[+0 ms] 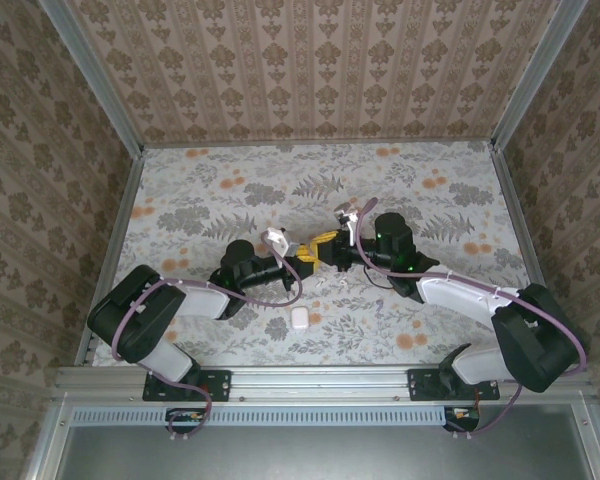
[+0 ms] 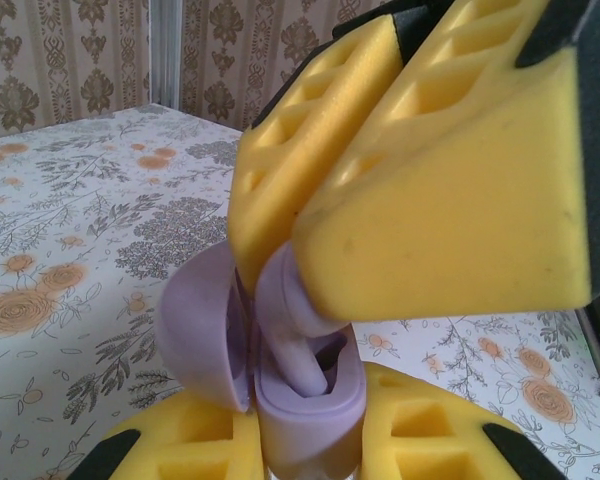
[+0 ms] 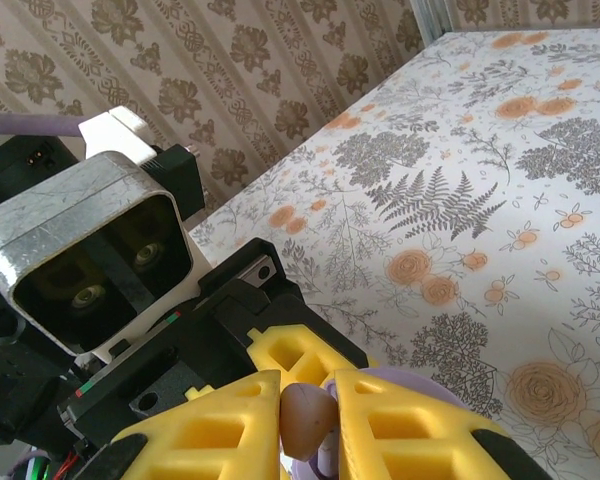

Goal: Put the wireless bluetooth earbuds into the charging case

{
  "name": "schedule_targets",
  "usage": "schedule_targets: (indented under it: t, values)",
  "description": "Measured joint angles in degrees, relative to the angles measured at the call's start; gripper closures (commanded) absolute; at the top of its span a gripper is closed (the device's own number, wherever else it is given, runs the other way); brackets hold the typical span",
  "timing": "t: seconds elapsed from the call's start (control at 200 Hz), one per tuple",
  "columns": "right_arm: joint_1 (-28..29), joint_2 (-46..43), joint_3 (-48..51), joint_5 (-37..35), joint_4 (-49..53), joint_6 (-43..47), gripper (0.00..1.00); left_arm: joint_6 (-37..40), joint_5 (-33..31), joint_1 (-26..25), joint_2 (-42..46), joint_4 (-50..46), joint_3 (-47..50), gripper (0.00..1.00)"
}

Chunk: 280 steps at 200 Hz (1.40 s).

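The charging case (image 2: 315,415) is lavender, its hinged lid (image 2: 192,330) swung open to the left. My left gripper (image 2: 310,445) is shut on the case body and holds it upright above the table. My right gripper (image 3: 308,405) is shut on an earbud (image 3: 315,418), a small pale lavender piece pinched between its yellow fingers (image 2: 430,190). The earbud's stem (image 2: 310,375) reaches down into the case's cavity. In the top view both grippers meet at mid-table, left gripper (image 1: 300,258) and right gripper (image 1: 325,244) tip to tip. The case rim (image 3: 402,374) shows just under the right fingers.
A small white rounded piece (image 1: 299,318) lies on the floral table (image 1: 440,210) near the front, between the arms. Patterned walls enclose the table on three sides. The left wrist camera housing (image 3: 90,240) sits close in front of the right gripper.
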State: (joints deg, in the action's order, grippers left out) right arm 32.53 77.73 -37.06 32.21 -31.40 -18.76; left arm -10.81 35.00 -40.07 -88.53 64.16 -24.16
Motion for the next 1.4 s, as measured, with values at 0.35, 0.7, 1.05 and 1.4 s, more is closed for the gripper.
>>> schedule_targets:
  t: [0.35,0.7,1.05,1.4]
  values:
    - [0.0,-0.3,-0.7,0.8,3.0,2.8,0.81,0.1,1.0,0.0,0.2,-0.5,0.0,0.88]
    - [0.0,-3.2,-0.7,0.6,5.4,5.0,0.81,1.8,1.1,-0.4,1.9,-0.7,0.1,0.88]
    - [0.0,-5.9,-0.7,-0.6,8.6,6.2,0.81,1.8,0.2,-0.4,2.0,-0.6,0.1,0.89]
    - [0.1,-7.6,-0.7,-1.6,11.1,6.9,0.81,2.1,-0.3,-0.4,2.1,-0.2,0.1,0.89]
